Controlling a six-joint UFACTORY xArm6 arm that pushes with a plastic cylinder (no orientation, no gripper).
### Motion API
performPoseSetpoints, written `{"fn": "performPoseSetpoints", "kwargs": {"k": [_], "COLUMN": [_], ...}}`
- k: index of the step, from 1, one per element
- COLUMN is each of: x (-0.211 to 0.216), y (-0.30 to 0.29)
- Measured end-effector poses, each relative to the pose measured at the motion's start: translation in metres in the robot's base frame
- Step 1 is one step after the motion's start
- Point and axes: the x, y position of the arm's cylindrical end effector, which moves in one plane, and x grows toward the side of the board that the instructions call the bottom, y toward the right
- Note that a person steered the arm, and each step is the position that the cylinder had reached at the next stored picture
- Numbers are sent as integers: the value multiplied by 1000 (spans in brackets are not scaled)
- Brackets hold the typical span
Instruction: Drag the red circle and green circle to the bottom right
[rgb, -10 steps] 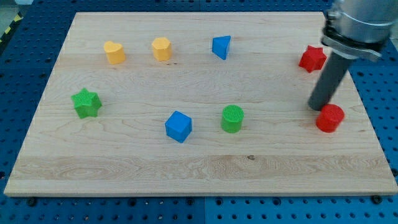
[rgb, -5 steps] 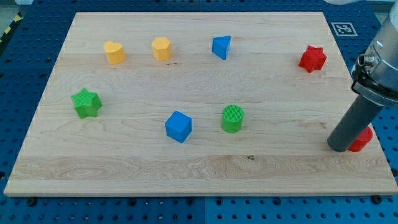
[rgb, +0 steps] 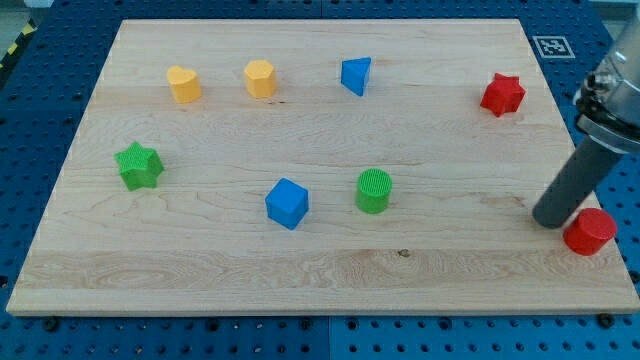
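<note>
- The wooden board (rgb: 300, 270) lies flat, and all the blocks sit on it.
- My arm has no hand to open or close. It ends in a dark rod, and my tip (rgb: 551, 221) rests on the board near the right edge.
- The red circle (rgb: 589, 231) is at the near right corner. It sits just to the right of my tip and a bit nearer, so close they look like they touch.
- I think the red circle part of the job is about done.
- The green circle (rgb: 374, 191) is out in the middle of the board, well apart from my tip, with the blue cube (rgb: 287, 203) just to its left.
- Next, I think my tip should go around to the far left side of the green circle and push it over to the red one.
- The red star (rgb: 502, 94) on the far right is not in that path.
</note>
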Motion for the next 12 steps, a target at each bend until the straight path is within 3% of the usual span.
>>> {"fn": "performPoseSetpoints", "kwargs": {"k": [2, 3, 4, 5, 6, 7, 8, 9, 10, 12], "x": [-62, -77, -65, -30, -5, 1, -13, 0, 34, 27], "y": [-106, -167, -216, -192, -104, -68, -89, -123, -118, -25]}}
